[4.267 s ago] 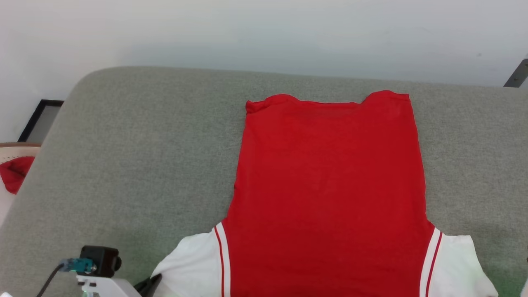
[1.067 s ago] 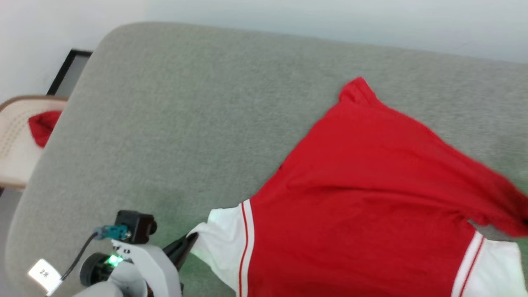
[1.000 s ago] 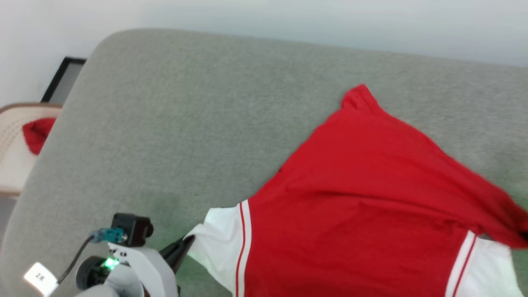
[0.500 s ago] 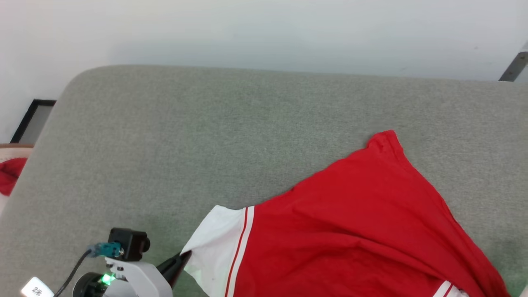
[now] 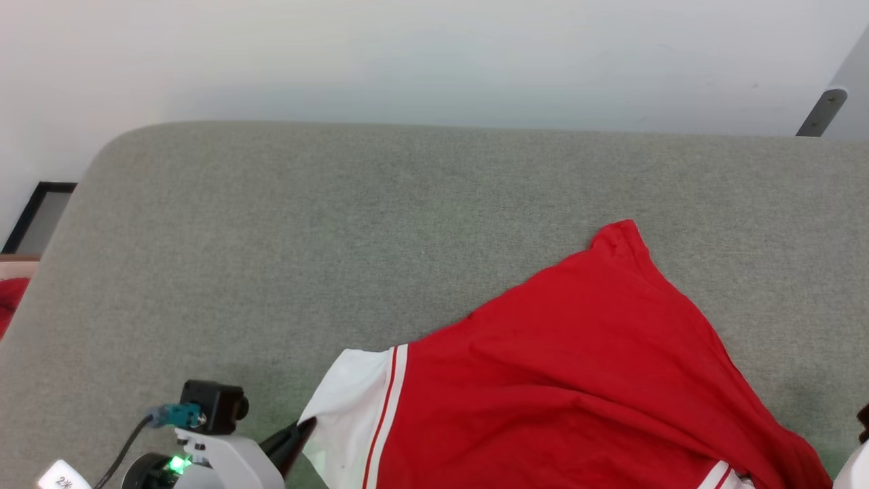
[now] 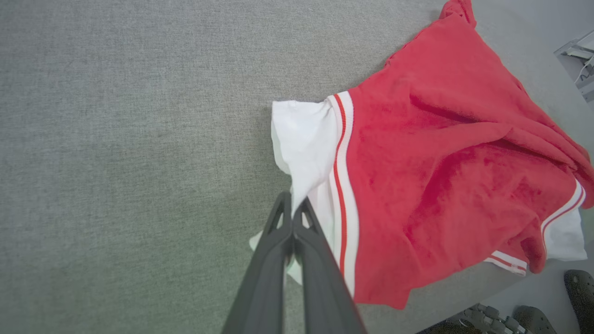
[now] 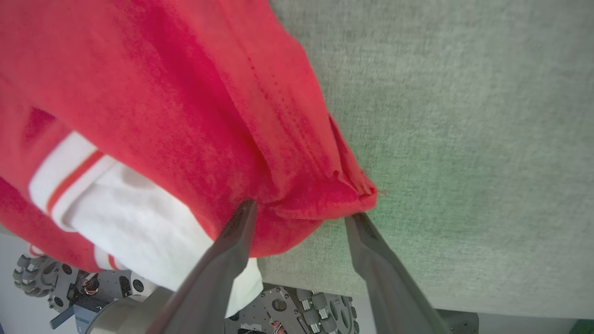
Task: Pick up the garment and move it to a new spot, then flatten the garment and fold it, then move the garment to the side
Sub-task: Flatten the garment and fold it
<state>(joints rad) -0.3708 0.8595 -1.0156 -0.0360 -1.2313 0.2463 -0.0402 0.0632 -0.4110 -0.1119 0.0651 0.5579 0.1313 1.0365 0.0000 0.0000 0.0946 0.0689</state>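
Mid-fold: left gripper (image 6: 292,208) pinches the shirt's (image 5: 577,380) sleeve (image 6: 301,134), lower left; right gripper (image 7: 300,211) gapes at the hem (image 7: 325,185). Next, I reckon: regrip.

The garment (image 5: 577,380), a bright red shirt with white stripe-edged sleeves, lies rumpled at the near right of the grey cushion (image 5: 271,238), one red corner pointing far.

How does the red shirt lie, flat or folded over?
Partly folded over: the shirt has one corner drawn diagonally across itself, leaving creases.
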